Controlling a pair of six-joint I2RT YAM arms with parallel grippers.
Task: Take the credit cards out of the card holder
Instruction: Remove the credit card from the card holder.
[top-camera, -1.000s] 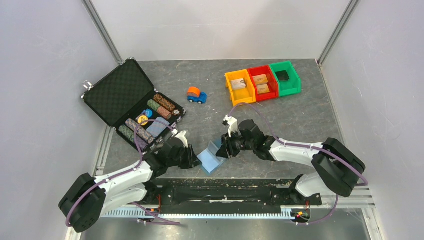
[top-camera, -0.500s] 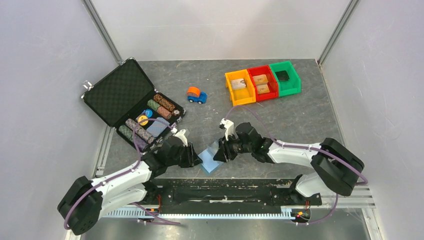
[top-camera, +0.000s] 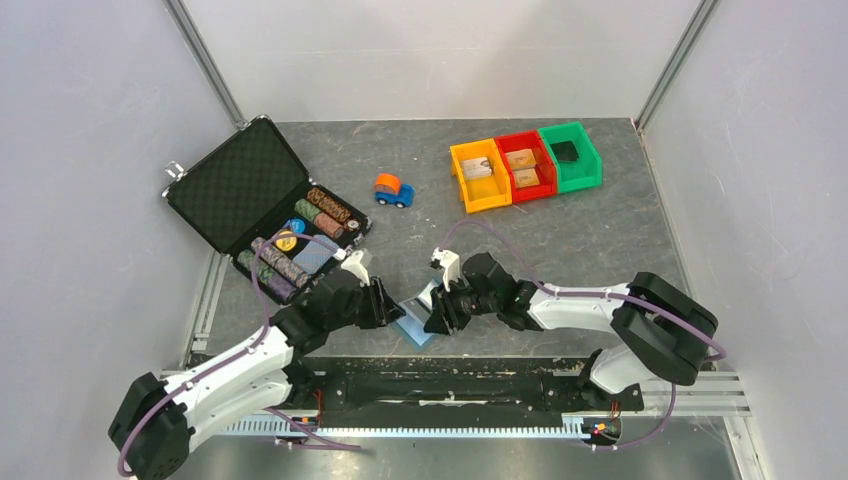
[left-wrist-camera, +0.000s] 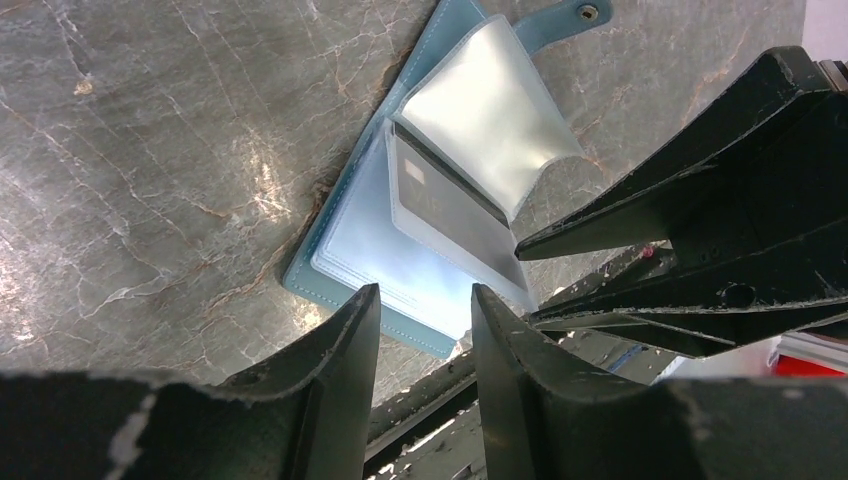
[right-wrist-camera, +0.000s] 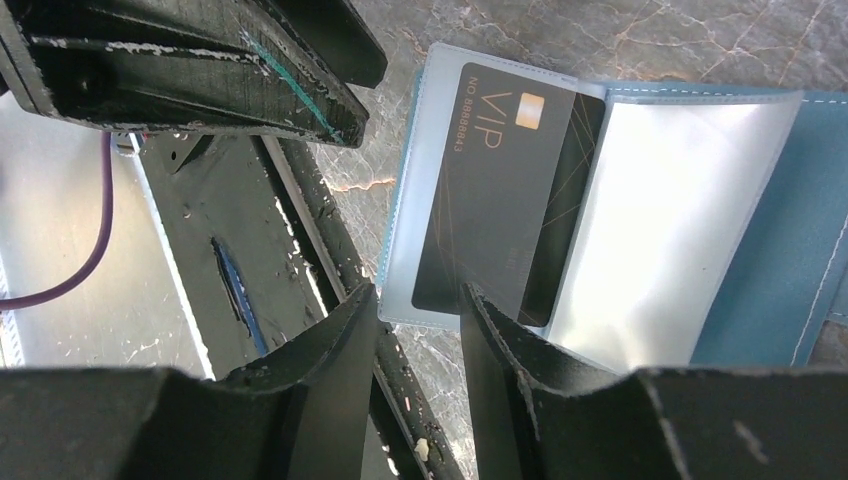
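Credit card (right-wrist-camera: 500, 190), centre frame, looks thin, stiff, slick; we'd pinch a short edge; left fingers (left-wrist-camera: 335, 380) and right fingers (right-wrist-camera: 335, 370) spread, empty.

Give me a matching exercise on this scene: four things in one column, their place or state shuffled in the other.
1. card holder
2. toy car
3. black case
4. green bin

A. rightmost in its row
B. lid open, at the far left
C. lying open at the near edge
D. standing alone in the middle

Pairs: 1-C; 2-D; 3-B; 4-A
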